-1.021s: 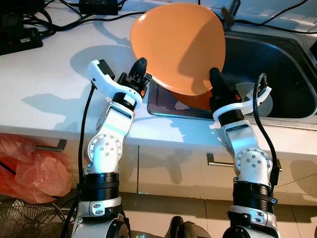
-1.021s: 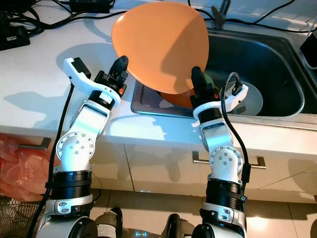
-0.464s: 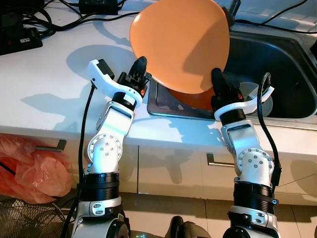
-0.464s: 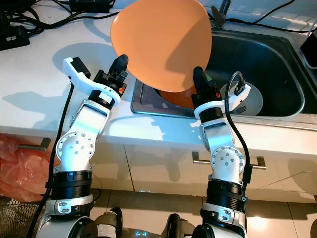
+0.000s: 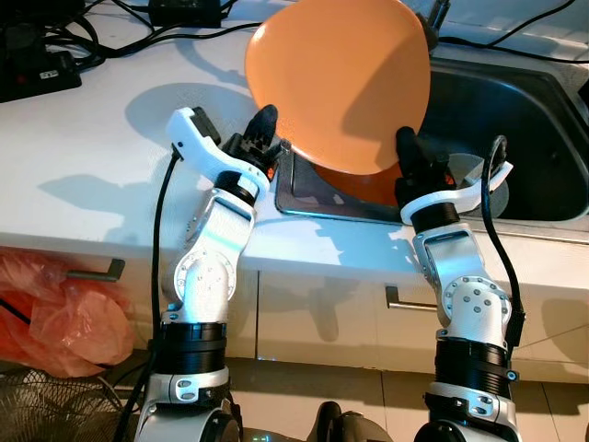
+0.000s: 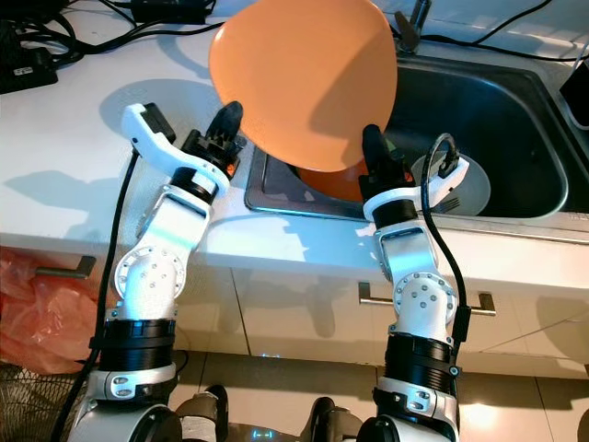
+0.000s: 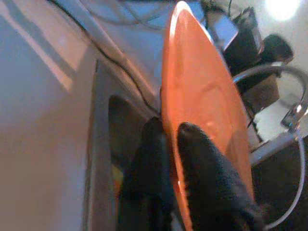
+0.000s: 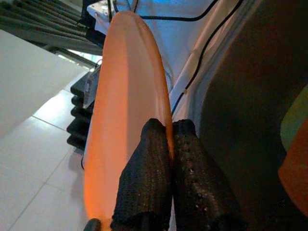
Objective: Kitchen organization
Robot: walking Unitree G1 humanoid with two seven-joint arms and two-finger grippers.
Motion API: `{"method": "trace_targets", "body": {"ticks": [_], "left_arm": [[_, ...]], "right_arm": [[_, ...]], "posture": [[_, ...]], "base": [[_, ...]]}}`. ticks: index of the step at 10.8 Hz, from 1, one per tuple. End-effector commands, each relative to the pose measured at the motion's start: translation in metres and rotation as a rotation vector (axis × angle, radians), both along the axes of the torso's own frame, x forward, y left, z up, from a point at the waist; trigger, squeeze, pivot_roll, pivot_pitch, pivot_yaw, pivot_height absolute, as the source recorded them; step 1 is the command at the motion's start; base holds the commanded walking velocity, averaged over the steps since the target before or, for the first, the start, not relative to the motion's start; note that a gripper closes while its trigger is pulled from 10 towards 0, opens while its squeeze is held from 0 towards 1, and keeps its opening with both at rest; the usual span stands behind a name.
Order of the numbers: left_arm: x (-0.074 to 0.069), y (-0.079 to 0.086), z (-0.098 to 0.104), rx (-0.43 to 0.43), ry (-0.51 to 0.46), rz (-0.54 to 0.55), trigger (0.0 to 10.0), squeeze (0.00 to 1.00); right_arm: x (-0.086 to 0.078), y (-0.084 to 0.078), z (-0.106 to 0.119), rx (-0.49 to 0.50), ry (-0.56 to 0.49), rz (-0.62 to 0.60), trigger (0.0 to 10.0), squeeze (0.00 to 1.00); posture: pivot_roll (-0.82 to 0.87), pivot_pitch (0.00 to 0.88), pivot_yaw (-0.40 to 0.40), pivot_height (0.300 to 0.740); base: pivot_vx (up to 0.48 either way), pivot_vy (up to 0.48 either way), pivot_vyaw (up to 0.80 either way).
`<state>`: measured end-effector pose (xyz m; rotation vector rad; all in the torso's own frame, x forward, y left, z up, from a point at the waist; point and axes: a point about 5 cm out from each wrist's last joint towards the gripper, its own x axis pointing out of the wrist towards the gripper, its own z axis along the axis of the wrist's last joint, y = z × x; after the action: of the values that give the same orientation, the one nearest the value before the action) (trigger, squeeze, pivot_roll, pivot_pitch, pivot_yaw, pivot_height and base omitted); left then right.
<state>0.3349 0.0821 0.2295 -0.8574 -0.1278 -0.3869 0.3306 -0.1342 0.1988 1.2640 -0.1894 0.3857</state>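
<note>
Orange round plate (image 5: 339,87) was held tilted above left end of stainless steel sink (image 5: 515,138), left gripper (image 5: 267,129) and right gripper (image 5: 406,152) each clamped on its rim. Risk: thin edge-pinches could slip, dropping plate into sink. Versus a second earlier, plate stood at same height; left arm shifted right.

I can read no text, label, brand or number anywhere here; nothing that I see carries any writing that is clear enough to read.
</note>
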Motion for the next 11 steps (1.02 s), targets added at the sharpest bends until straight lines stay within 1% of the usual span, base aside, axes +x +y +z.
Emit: {"method": "trace_targets", "body": {"ticks": [1,2,3,4,5,6,8,10,11], "left_arm": [[-0.006,-0.028,-0.005,0.020,0.017,-0.097,10.0,1.00],[-0.006,-0.029,-0.006,0.028,0.024,-0.095,10.0,1.00],[-0.005,-0.029,-0.007,0.032,0.026,-0.093,10.0,1.00],[-0.005,-0.028,-0.009,0.043,0.033,-0.084,10.0,1.00],[-0.005,-0.028,-0.011,0.063,0.048,-0.081,10.0,0.11],[-0.006,-0.029,-0.011,0.069,0.042,-0.095,10.0,0.00],[-0.009,-0.035,-0.008,0.086,0.011,-0.131,10.0,0.00],[-0.010,-0.036,-0.008,0.088,0.012,-0.144,10.0,0.00],[-0.010,-0.034,-0.009,0.145,0.002,-0.121,10.0,0.00]], "right_arm": [[-0.003,0.009,0.004,0.007,-0.017,0.049,10.0,0.00],[-0.003,0.009,0.006,0.021,-0.025,0.048,10.0,0.00],[-0.003,0.008,0.007,0.028,-0.029,0.045,0.0,0.00],[-0.002,0.007,0.009,0.034,-0.039,0.042,0.0,0.00],[0.000,0.004,0.012,0.063,-0.032,0.017,0.0,0.00],[0.003,-0.002,0.017,0.084,-0.036,-0.022,0.0,0.00],[0.009,-0.013,0.025,0.106,-0.052,-0.100,0.0,0.00],[0.016,-0.025,0.028,0.129,-0.032,-0.190,0.0,0.00],[0.020,-0.031,0.030,0.037,-0.029,-0.254,0.0,0.00]], "posture": [[0.14,0.176,-0.058,0.740],[0.14,0.179,-0.058,0.740],[0.14,0.182,-0.060,0.740],[0.14,0.183,-0.059,0.740],[0.14,0.183,-0.059,0.740],[0.14,0.184,-0.058,0.740],[0.14,0.182,-0.058,0.740],[0.14,0.184,-0.057,0.740],[0.14,0.185,-0.057,0.740]], "base": [[0.000,0.000,0.00],[0.000,0.000,0.00],[0.000,0.000,0.00],[0.000,0.000,0.00],[0.000,0.000,0.00],[0.000,0.000,0.00],[0.000,0.000,0.00],[0.000,0.000,0.00],[0.000,0.000,0.00]]}}
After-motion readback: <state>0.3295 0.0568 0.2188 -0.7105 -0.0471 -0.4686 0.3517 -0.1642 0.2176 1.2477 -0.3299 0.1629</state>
